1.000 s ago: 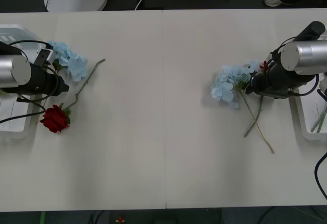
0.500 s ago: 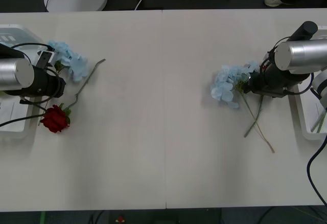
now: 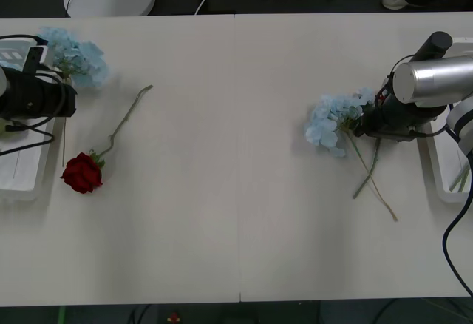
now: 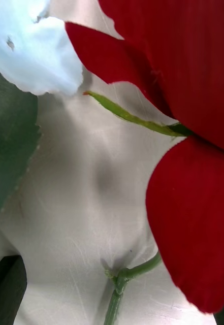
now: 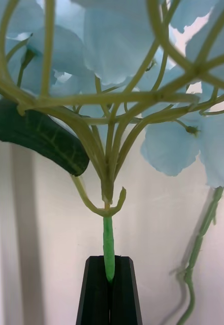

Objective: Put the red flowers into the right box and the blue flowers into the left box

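Blue fluffy flower cluster [image 3: 72, 56] hangs over the worktop just right of the whitish see-through plastic left box [image 3: 22, 169], its green stem pinched tight in the left claw [image 5: 109, 284]. One dark red rose [image 3: 81, 173] lies on the white worktop [image 3: 222, 191]. Another pale blue fluffy flower cluster [image 3: 332, 123] lies by the right claw [image 3: 361, 124]; I cannot tell its grip.

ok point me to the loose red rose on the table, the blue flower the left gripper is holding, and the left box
red rose [image 3: 81, 174], front view, on its dark-red head
blue flower [image 3: 74, 58], front view, on its pale-blue petal cluster
left gripper [image 5: 109, 284], left wrist view, where the black fingers pinch the stem
left box [image 3: 22, 170], front view, on its floor
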You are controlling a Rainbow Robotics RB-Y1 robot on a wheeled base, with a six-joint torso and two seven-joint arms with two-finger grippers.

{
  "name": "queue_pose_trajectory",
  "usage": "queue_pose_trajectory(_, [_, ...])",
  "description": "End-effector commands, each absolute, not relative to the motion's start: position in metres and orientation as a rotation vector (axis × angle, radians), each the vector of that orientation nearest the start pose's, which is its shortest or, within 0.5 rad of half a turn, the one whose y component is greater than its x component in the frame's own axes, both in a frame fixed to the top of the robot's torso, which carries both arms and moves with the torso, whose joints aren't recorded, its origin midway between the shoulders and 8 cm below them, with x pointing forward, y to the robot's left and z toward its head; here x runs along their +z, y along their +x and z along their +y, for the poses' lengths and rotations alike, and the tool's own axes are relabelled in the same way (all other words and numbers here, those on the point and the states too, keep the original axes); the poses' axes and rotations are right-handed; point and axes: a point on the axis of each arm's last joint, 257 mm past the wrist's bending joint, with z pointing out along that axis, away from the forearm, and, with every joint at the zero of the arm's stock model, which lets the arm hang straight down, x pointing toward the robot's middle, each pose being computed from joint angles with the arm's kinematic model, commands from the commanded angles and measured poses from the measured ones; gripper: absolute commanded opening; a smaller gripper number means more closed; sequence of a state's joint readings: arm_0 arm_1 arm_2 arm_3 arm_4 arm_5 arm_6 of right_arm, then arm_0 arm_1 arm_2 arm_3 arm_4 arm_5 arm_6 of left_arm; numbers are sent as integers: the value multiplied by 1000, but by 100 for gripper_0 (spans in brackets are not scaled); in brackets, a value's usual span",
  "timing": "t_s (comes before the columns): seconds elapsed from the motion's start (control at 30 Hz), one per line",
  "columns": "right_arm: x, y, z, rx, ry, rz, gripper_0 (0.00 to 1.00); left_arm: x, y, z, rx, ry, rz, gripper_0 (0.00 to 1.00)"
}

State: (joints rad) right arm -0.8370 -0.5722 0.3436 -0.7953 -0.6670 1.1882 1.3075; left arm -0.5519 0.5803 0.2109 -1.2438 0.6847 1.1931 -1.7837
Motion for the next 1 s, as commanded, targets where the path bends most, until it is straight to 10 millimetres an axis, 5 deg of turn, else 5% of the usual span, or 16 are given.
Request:
queue_pose_trajectory(0.03, [-304, 587, -314, 4, 264, 2720, 75, -126, 590, 428, -144, 0, 2241, 0])
queue_pose_trajectory(0.1, [-305, 587, -315, -3, 263, 2721, 28, -104, 580, 456, -144, -59, 2220, 0])
queue_pose_trajectory(0.17, [-307, 586, -317, -6, 269, 2724, 0, -93, 575, 473, -127, -87, 2209, 0])
queue_pose_trajectory(0.4, [-309, 588, -320, -15, 261, 2718, 0, -58, 550, 567, 95, -253, 2159, 0])
queue_pose_trajectory(0.6, [-307, 589, -321, -26, 257, 2713, 0, -83, 530, 636, 245, -390, 2189, 0])
queue_pose_trajectory(0.8, [-295, 596, -322, 4, 272, 2694, 0, -116, 524, 671, 351, -448, 2203, 0])
queue_pose_trajectory(1.0, [-248, 614, -326, 95, 299, 2646, 0, -144, 528, 683, 398, -449, 2199, 0])
